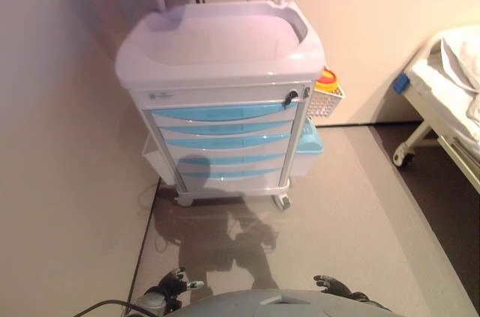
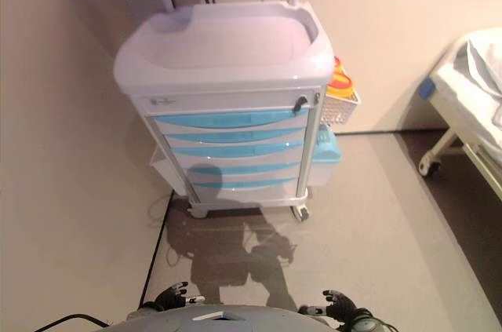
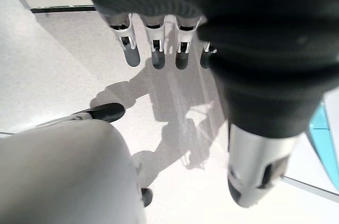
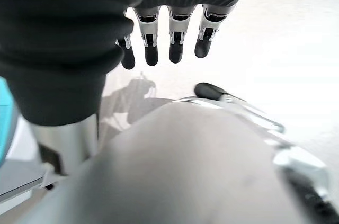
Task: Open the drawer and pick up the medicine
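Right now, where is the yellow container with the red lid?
The yellow container sits in the wire basket on the cart's right side, toward the bed.

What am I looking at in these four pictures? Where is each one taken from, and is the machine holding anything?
The two wide pictures come from a pair of cameras on a walking robot's head, looking down and ahead. They show a white cart on wheels with blue-fronted drawers, all closed. Its flat top has a raised rim and looks bare. A small basket holding something yellow and red hangs on the cart's side, and part of a bed shows at the edge of the room.

At the bottom of these views you see the robot's left hand and right hand, low and far from the cart.

The other two pictures come from cameras on each wrist, looking along the hand. The left hand's fingers and the right hand's fingers hang straight over the floor. Neither hand holds anything. No medicine shows yet.
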